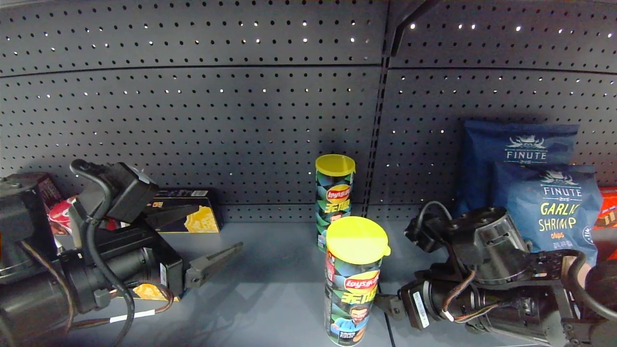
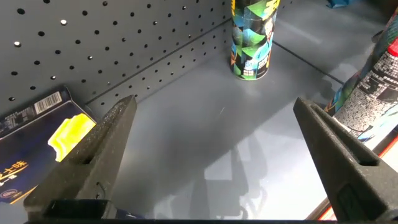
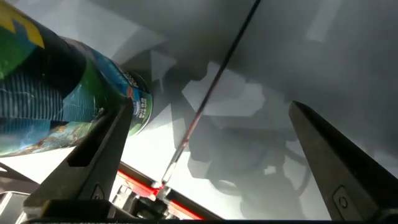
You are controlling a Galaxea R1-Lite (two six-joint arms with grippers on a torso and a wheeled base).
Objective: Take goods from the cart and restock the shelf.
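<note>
Dark box with yellow print (image 1: 185,217) lies flat at the back panel, beyond the left gripper (image 2: 214,121). That gripper sits low over the shelf (image 1: 270,299), jaws spread wide, nothing between them. Rear chip can (image 1: 334,200) stands upright well ahead of the left gripper and off to its right, near the perforated back panel (image 1: 241,120). Front chip can (image 1: 354,284) stands upright nearer the shelf edge, just beside the right gripper (image 3: 210,112) on its left, outside the jaws; contact with the near finger (image 3: 93,162) cannot be told. Right gripper is released, jaws wide apart and holding nothing. Two blue chip bags (image 1: 549,207) stand behind the right arm.
</note>
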